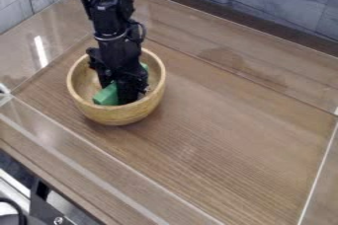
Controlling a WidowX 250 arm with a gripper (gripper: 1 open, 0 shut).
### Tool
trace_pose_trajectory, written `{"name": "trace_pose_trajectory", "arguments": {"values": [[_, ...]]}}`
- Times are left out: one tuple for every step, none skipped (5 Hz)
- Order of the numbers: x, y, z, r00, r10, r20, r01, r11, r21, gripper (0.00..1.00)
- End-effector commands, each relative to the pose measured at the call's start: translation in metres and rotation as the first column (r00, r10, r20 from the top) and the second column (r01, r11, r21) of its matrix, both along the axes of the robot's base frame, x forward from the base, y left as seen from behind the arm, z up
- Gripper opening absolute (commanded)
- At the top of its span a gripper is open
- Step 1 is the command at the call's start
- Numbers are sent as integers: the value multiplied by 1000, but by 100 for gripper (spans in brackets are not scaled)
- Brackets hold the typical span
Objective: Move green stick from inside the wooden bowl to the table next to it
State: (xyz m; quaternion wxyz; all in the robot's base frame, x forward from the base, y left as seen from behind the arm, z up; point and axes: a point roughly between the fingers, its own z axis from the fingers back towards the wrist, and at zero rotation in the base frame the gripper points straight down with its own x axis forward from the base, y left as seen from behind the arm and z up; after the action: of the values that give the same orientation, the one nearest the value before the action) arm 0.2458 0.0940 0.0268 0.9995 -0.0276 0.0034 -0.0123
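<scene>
The wooden bowl (122, 112) sits at the left of the table (231, 120). Inside it lies the green stick (105, 95), of which the left end and a bit of the far right end show beside the fingers. My gripper (117, 89) points straight down into the bowl, and its black fingers are shut on the green stick. The middle of the stick is hidden behind the fingers. The arm rises from the bowl toward the top left of the view.
Low clear acrylic walls (158, 185) border the table on the front, left and right. Bare brown wood-grain tabletop stretches to the right of the bowl and in front of it. A dark tiled wall stands behind the table.
</scene>
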Motion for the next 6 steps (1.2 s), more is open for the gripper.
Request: {"name": "trace_pose_trajectory", "arguments": {"values": [[3, 6, 16, 994, 94, 47, -94, 996, -6, 100], [4, 2, 30, 992, 117, 51, -115, 993, -35, 0], [-2, 4, 44, 993, 92, 71, -89, 995, -53, 0], [-7, 5, 61, 993, 66, 98, -59, 996, -71, 0], [-8, -7, 81, 988, 93, 120, -83, 993, -86, 0], [-10, -29, 89, 987, 98, 127, -87, 992, -90, 0]]}}
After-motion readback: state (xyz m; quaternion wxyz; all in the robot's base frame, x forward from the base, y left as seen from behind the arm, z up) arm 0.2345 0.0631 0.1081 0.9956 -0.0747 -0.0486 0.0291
